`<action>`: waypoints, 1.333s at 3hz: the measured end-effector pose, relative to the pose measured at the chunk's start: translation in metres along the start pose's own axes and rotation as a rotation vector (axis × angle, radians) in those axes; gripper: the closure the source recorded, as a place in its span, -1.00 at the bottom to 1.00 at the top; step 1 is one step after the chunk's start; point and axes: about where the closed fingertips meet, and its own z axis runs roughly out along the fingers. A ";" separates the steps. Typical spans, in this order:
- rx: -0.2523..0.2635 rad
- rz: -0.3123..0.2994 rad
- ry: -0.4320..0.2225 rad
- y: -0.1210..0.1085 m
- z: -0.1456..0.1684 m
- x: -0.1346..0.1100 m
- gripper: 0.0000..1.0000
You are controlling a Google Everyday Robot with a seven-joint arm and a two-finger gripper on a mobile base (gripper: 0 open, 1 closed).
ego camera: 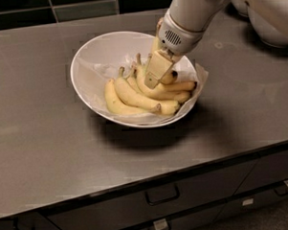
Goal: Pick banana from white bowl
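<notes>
The wide white bowl (87,66) with its crinkled liner stands on the grey counter. A bunch of joined bananas (133,96) lies in its front half. The single loose banana (170,78) lies behind the bunch on the right, with its dark tip pointing right and its upper end running up along the gripper. My gripper (157,70) reaches down into the bowl from the upper right. It is part open around the loose banana, and its near finger (154,68) covers the banana's middle. The far finger is hidden.
The grey counter (49,140) runs to a front edge with drawers (162,195) below. A dark tiled wall (82,7) stands behind. Another white vessel (269,27) sits at the back right, behind my arm.
</notes>
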 end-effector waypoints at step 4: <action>-0.006 0.024 0.065 -0.009 0.022 0.006 -0.34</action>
